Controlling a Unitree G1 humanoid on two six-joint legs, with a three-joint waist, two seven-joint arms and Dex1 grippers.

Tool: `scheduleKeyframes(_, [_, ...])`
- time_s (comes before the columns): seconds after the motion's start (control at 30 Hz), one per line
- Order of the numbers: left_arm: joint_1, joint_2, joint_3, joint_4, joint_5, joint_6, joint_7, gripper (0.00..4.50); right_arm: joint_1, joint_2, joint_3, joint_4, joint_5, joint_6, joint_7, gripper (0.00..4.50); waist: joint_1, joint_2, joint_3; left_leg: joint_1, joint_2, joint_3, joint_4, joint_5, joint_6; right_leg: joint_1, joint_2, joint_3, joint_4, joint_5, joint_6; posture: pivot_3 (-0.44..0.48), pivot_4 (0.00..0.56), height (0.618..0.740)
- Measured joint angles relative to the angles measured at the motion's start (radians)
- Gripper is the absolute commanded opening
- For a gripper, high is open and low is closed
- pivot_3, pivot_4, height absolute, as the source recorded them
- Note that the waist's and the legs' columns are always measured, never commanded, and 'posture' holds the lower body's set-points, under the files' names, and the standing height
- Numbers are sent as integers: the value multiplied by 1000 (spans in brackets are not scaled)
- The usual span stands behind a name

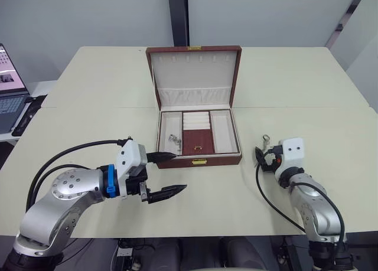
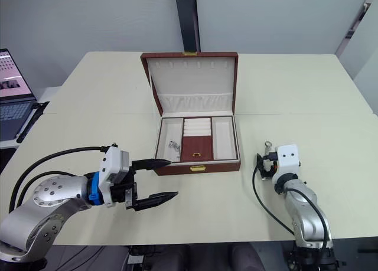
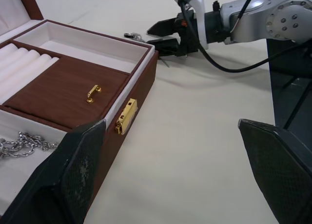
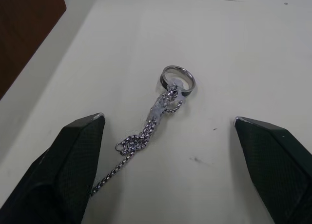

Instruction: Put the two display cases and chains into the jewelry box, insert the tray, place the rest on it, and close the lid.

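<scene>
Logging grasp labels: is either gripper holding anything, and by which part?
Nothing is held. Left gripper and right gripper are open; a chain lies on the table between the right fingers.

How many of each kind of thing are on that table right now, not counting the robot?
Jewelry box, lid open: 1
Tray, seated in the box: 1
Silver chains: 2, one in the box, one with a ring on the table
Laptop, off on a side desk: 1
Total: 5

Open laptop [image 1: 9,94] on a side surface beside the cream table [image 1: 106,76].
</scene>
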Motion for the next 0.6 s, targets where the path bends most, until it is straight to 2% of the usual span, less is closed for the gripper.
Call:
scheduleKeyframes(0.2, [-1, -7, -11, 3, 15, -23, -3, 4500, -25, 29, 13, 9, -29, 18, -37, 4486, -1, 0, 0, 1, 0, 1, 0, 0, 0, 0, 0, 0, 1, 0, 0, 0, 150, 740])
scheduleKeyframes(0.3, [-1, -8, -12, 27, 24, -45, -20, 4500, -39, 41, 15, -2, -31, 72, -56, 3932, -1, 0, -1, 1, 0, 1, 0, 0, 0, 0, 0, 0, 1, 0, 0, 0, 150, 740])
scheduleKeyframes(0.43, [0, -16, -19, 49, 41, -68, -25, 4500, -56, 42, 22, -13, -38, 124, -69, 2653, 2, -3, -3, 1, 0, 0, 0, 0, 0, 1, 0, 0, 1, 0, 0, 0, 150, 740])
scheduleKeyframes(0.6, [5, -27, -23, 54, 50, -84, -24, 4500, -64, 53, 13, -20, -28, 156, -69, 1756, 3, -7, -6, 1, -1, 0, 0, 0, 0, 2, 0, 0, 1, 0, 0, 0, 150, 740])
